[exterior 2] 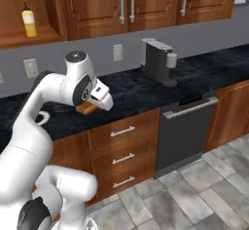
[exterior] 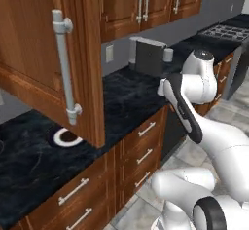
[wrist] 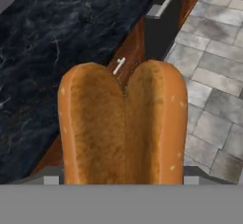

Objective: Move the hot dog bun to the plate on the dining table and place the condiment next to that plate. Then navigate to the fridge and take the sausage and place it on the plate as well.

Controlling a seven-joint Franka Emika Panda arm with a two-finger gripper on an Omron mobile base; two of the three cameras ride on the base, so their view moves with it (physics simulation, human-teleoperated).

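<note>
Jaws grasp the bun (wrist: 122,126), lifted off the black counter (exterior 2: 146,90) above its front edge and the drawers. Its orange-tan end pokes from beneath the gripper (exterior 2: 90,108). Yellow condiment (exterior 2: 29,22) stands in the open cabinet.

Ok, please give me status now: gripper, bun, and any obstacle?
Gripper shut on hot dog bun, held above the counter edge. Condiment on open cabinet shelf. Nothing in the way.
</note>
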